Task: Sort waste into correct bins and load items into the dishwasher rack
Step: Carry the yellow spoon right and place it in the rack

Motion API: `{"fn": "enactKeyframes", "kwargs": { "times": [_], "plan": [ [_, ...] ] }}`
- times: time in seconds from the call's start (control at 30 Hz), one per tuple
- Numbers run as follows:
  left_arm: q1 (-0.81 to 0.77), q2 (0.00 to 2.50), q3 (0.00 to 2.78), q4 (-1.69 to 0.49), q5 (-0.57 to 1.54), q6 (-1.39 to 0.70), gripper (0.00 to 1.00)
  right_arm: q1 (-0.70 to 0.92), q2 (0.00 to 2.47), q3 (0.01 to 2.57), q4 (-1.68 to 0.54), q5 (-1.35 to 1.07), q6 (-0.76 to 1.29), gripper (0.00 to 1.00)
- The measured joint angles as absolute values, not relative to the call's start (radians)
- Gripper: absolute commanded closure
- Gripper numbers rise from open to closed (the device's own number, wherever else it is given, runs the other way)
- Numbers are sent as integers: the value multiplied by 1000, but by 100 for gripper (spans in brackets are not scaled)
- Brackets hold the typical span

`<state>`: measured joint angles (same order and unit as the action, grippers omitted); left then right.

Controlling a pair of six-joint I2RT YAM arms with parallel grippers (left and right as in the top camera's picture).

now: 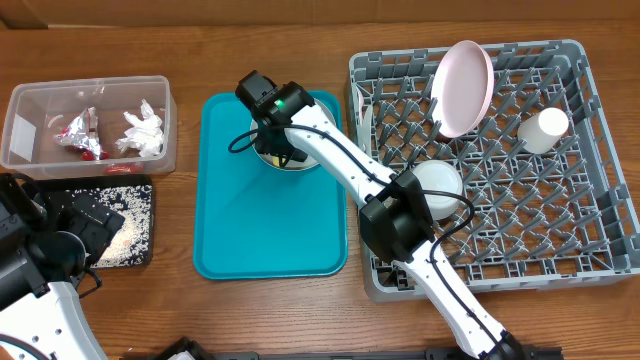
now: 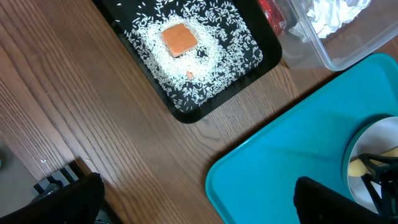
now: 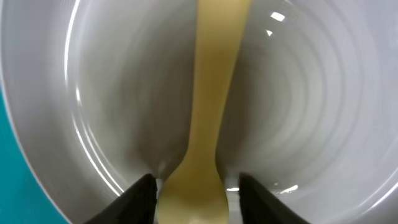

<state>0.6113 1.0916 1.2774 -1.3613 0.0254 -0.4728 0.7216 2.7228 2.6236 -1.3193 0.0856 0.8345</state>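
Observation:
A yellow spoon (image 3: pixel 214 93) lies in a grey-white bowl (image 3: pixel 311 93) on the teal tray (image 1: pixel 270 230). My right gripper (image 3: pixel 196 193) reaches down into that bowl (image 1: pixel 302 163), open, one finger on each side of the spoon's wide end, with a small gap on the right side. My left gripper (image 2: pixel 196 208) hangs wide open and empty over the table between the black tray (image 2: pixel 186 115) and the teal tray (image 2: pixel 280 174). The black tray holds white rice (image 2: pixel 205 62) and an orange cube (image 2: pixel 180 38). The clear tub (image 1: pixel 20 130) holds tissue (image 1: pixel 143 130) and red packets (image 1: pixel 82 135).
The grey dishwasher rack (image 1: pixel 590 150) at the right holds a pink plate (image 1: pixel 463 88) standing on edge, a white cup (image 1: pixel 543 130) and a pale bowl (image 1: pixel 437 188). My right arm stretches from the front edge across the rack's left corner to the teal tray.

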Motion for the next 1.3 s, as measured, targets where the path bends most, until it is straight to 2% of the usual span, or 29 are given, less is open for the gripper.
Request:
{"fn": "enactKeyframes", "kwargs": {
  "times": [0.1,0.37,0.43,0.5,0.63,1.03,1.3],
  "plan": [
    [611,1092,1277,-1361,25,-473,0,720,2724,2624,-1328,86,835,71],
    [611,1092,1277,-1361,25,-473,0,707,2724,2624,-1386,81,820,75],
    [611,1092,1277,-1361,25,-473,0,700,2724,2626,-1404,80,806,80],
    [611,1092,1277,-1361,25,-473,0,691,2724,2629,-1421,76,794,89],
    [611,1092,1277,-1361,25,-473,0,665,2724,2640,-1460,70,776,96],
    [611,1092,1277,-1361,25,-473,0,615,2701,2650,-1492,59,682,96],
    [611,1092,1277,-1361,25,-473,0,497,2441,2651,-1572,69,547,96]
  ]
}}
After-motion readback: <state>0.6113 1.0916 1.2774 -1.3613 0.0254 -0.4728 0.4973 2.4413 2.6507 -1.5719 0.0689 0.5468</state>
